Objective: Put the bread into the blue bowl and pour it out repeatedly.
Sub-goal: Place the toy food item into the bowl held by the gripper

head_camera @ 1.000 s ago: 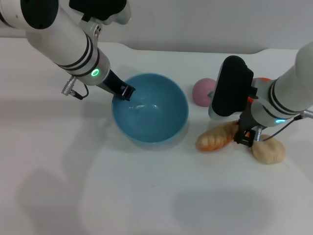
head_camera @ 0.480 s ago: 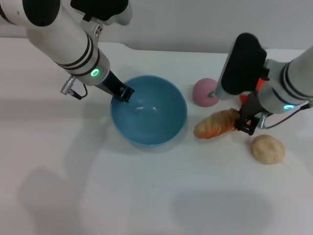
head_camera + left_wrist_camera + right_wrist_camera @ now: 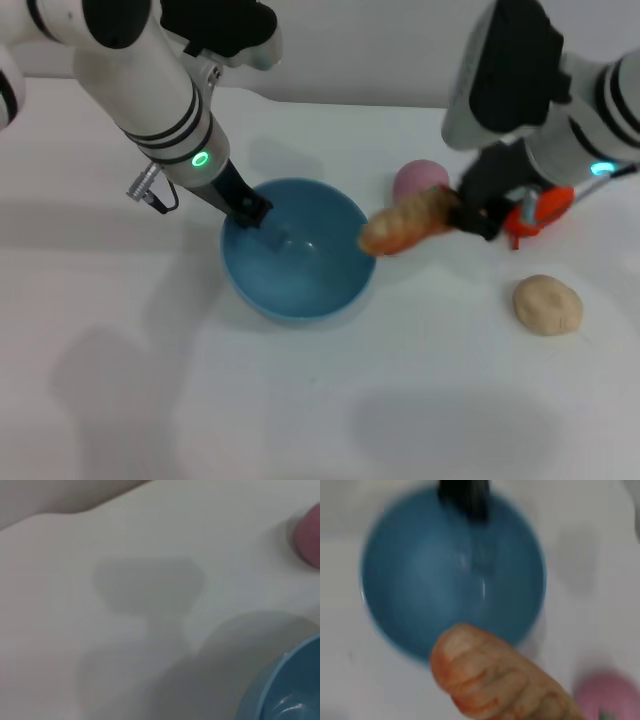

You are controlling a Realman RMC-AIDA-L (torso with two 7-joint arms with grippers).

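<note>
Pinching the bread (image 3: 405, 222) by its far end, the right gripper (image 3: 470, 215) carries it lifted, its free end over the blue bowl (image 3: 290, 300) rim. Soft and light by its look, it suits that end hold. The left gripper (image 3: 252, 210) clamps the rim opposite, steadying the bowl on the counter (image 3: 300, 400).

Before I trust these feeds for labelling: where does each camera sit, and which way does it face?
Head: on the robot's head, facing down at the table; both arms show, left gripper on the blue bowl rim, right gripper holding the bread.
Left wrist: on the left arm, facing table and bowl edge; no body shows.
Right wrist: looks down over bread into the bowl.
All three share the bowl.
</note>
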